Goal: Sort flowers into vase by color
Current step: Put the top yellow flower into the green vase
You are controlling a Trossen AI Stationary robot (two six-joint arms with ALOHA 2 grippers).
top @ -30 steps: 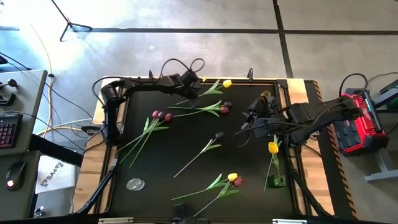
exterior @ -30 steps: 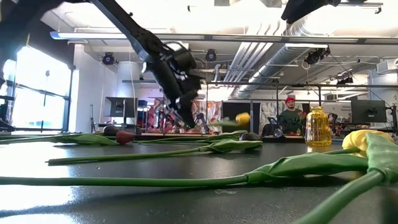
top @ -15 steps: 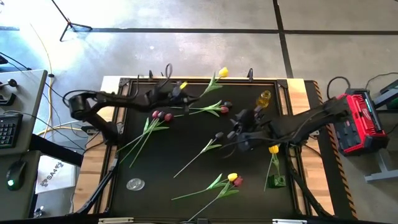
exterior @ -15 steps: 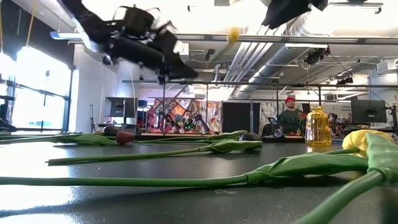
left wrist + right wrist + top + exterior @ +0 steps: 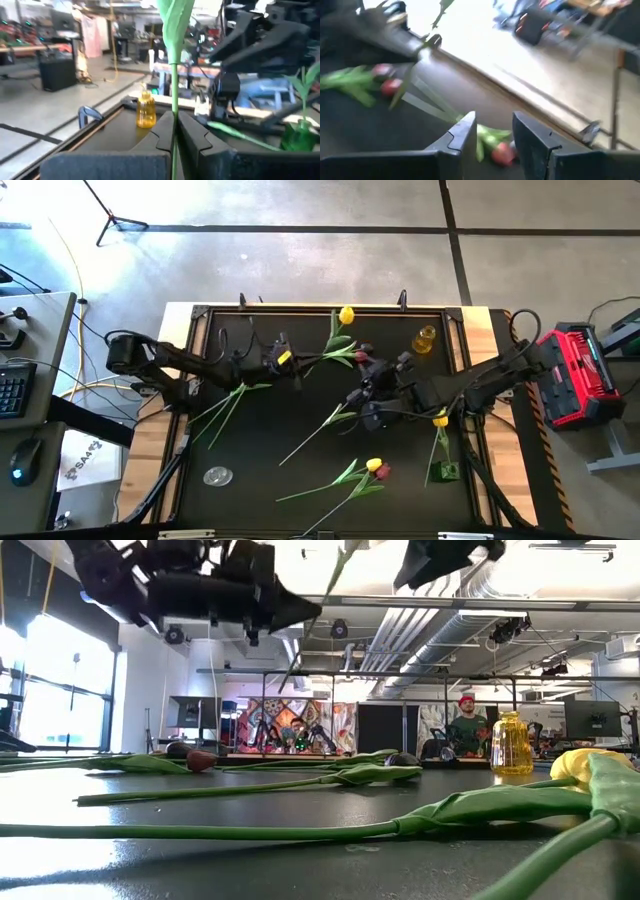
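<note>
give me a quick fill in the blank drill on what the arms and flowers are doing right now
1. The left gripper is shut on the thin green ____ of a tulip.
2. The head of that held tulip is ____ in colour.
3. The right gripper has its fingers ____ and holds nothing.
4. The small yellow vase stands near the table's far edge with ____ flowers in it.

Missing words: stem; yellow; open; no
</note>
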